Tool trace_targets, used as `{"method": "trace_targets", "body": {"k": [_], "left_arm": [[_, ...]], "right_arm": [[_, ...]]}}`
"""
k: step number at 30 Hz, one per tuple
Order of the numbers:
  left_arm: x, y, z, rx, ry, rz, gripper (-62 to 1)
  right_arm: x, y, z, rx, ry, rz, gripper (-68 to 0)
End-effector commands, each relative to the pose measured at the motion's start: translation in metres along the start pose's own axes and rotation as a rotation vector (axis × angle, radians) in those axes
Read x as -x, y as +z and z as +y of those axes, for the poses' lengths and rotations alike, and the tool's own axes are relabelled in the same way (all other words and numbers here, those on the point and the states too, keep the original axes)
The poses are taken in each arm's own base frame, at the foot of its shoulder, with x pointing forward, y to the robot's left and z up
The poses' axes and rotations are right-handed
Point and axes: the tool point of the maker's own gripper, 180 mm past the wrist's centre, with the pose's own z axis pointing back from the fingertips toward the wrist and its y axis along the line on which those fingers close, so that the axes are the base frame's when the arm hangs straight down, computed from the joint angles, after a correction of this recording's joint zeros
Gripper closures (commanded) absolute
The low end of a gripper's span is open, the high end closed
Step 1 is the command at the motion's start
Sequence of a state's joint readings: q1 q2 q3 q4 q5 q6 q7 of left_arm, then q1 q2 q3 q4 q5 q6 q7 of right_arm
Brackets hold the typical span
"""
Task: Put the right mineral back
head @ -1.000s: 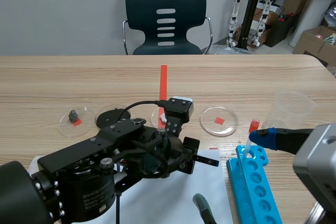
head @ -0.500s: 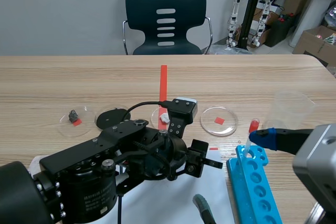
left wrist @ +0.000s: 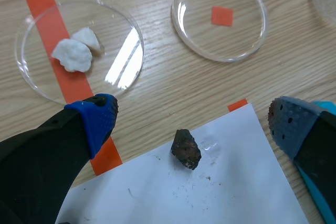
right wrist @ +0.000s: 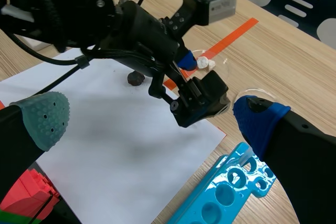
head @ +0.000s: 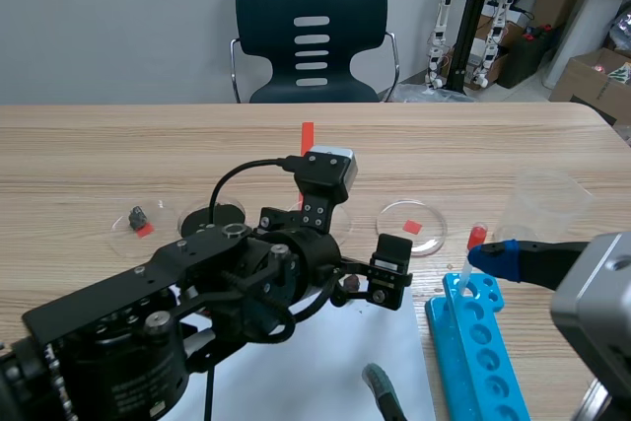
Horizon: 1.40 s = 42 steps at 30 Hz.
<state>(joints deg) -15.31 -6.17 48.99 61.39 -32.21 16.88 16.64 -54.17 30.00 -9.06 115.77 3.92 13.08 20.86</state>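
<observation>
**Black stone [left wrist: 185, 149] sits under open fingers [left wrist: 97, 118]**

Black and lumpy, the stone lies on the white paper [left wrist: 226, 198], close to its edge. The left gripper [left wrist: 192, 121] hangs over it with its fingers spread wide, one on each side, not touching it. I think they are spread because they have just let go of the stone.

From the stone, an empty dish [left wrist: 239, 38] with a red square mark lies on the table [left wrist: 157, 93] at about one o'clock. That looks like the stone's home. A second dish [left wrist: 113, 32] at ten o'clock holds white stones [left wrist: 73, 55], so it is likely the wrong one.

The right gripper [right wrist: 151, 114] is open too and holds nothing. It hangs by the blue rack [right wrist: 226, 192], out of the way.
</observation>
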Motion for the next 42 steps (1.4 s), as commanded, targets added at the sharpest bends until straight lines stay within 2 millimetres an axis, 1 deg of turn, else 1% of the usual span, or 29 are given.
{"method": "trace_targets", "body": {"k": [1,6,10,17,18,42], "left_arm": [[-0.003,0.007,-0.004,0.014,0.010,-0.044,-60.3],[-0.010,0.024,0.005,0.001,0.030,-0.142,-60.2],[-0.012,0.030,0.011,-0.017,0.044,-0.195,-60.2],[-0.010,0.029,0.010,-0.016,0.043,-0.185,-60.5],[-0.010,0.029,0.010,-0.016,0.043,-0.185,-62.3],[-0.011,0.029,0.010,-0.016,0.042,-0.189,-62.3]], "right_arm": [[-0.011,-0.001,-0.003,0.008,0.003,-0.036,-67.9],[-0.011,-0.001,-0.003,0.008,0.003,-0.036,-67.9],[-0.011,-0.001,-0.003,0.008,0.003,-0.036,-67.9],[-0.011,-0.001,-0.003,0.008,0.003,-0.036,-67.9],[-0.011,-0.001,-0.003,0.008,0.003,-0.036,-67.9],[-0.011,-0.001,-0.003,0.008,0.003,-0.036,-67.9]]}}
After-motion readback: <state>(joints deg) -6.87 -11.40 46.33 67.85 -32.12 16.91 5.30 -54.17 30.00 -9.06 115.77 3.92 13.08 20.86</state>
